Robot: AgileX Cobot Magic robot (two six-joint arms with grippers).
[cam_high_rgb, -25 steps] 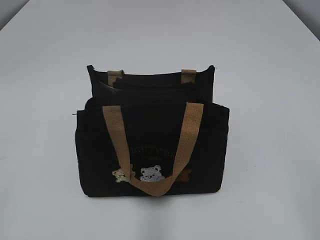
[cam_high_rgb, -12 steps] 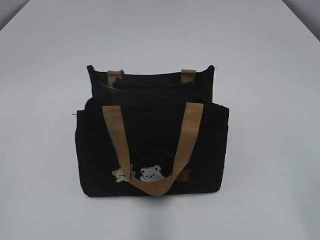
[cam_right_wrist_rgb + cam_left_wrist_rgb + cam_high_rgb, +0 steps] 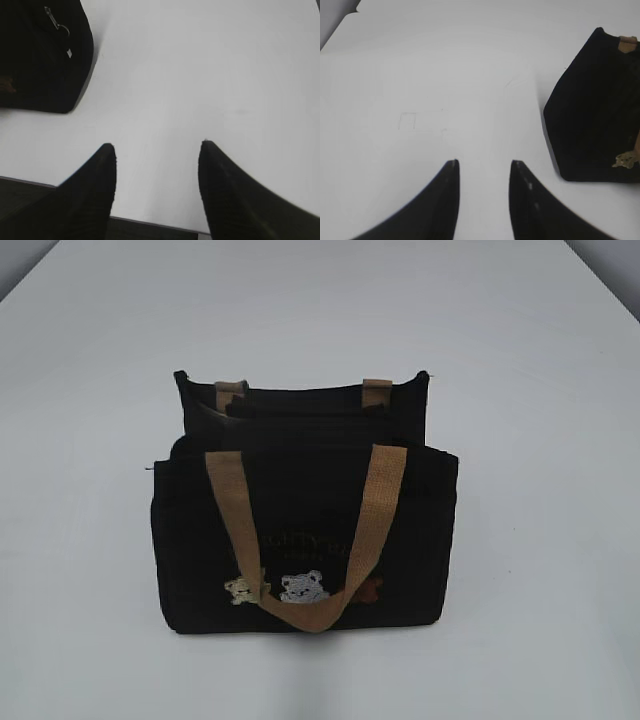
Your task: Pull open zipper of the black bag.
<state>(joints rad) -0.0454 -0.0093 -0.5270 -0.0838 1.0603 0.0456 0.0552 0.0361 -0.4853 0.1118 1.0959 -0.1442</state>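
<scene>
Exterior view: black bag (image 3: 300, 540) is standing upright near the middle of the white table (image 3: 540, 440), front panel with bears facing the camera, tan handle (image 3: 305, 540) hanging down over it. Zipper (image 3: 56, 22) is showing in the right wrist view as a silver pull tab with ring lying on the bag's end. Left gripper (image 3: 483, 167) is hovering over bare table beside the bag, jaws parted, holding nothing. Right gripper (image 3: 157, 150) is sitting wider apart, likewise empty, near the table's edge.

Across the exterior views nothing visibly differs: the black bag (image 3: 305, 530) sits exactly where it was.
</scene>
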